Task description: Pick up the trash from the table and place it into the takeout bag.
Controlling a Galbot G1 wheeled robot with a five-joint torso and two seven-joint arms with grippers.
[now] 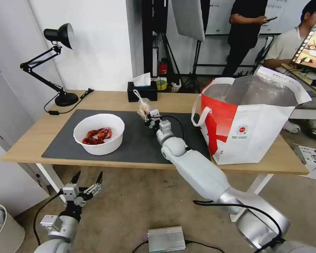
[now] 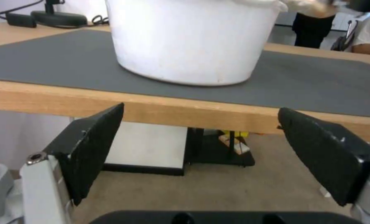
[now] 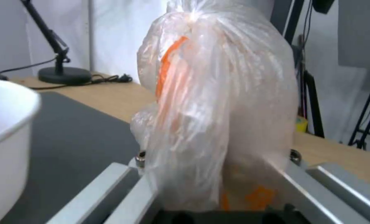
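1. My right gripper (image 1: 146, 116) is clenched on the knotted clear bag (image 1: 142, 107), held over the mat (image 1: 140, 140) toward the table's (image 1: 105, 100) far edge.
2. My left gripper (image 1: 87, 178) hangs released, below the near edge.
3. Bowl of shells (image 1: 99, 133) sits at the mat's left end; takeout bag (image 1: 249, 123) stands by the right end.

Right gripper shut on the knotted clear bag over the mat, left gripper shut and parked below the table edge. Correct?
One error: the left gripper is open, its fingers spread wide apart in the left wrist view, below the table edge. The right gripper is shut on the knotted clear bag over the mat.
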